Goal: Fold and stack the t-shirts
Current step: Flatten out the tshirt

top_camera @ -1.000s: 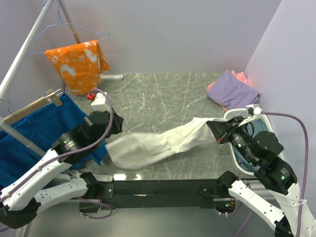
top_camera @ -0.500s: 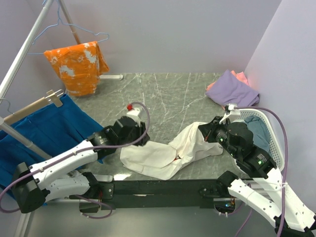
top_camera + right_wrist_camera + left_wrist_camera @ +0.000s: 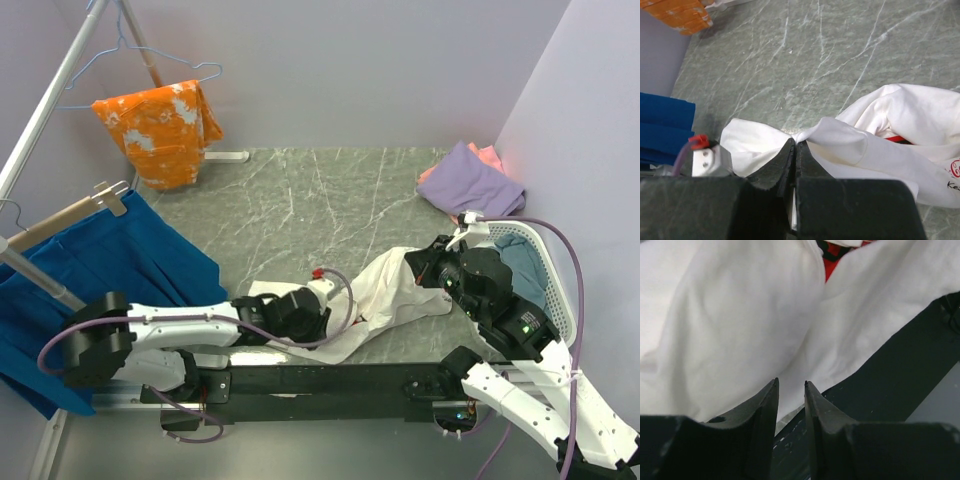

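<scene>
shirt: white t-shirt (image 3: 390, 285) crumpled at near edge of table (image 3: 300, 200)
right gripper (image 3: 795, 142): pressed together, pinching shirt fold
left gripper (image 3: 791, 385): slightly spread, empty, at shirt hem
tip: left should pinch one hem layer, then stretch flat

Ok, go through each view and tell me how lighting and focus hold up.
Top external: even, diffuse light, sharp throughout, only faint shadows on the table. Left wrist: the white t-shirt fills most of the frame close up and looks soft, its folds showing only as grey shading. Right wrist: the table veins are crisp, the shirt bright but not blown out.
</scene>
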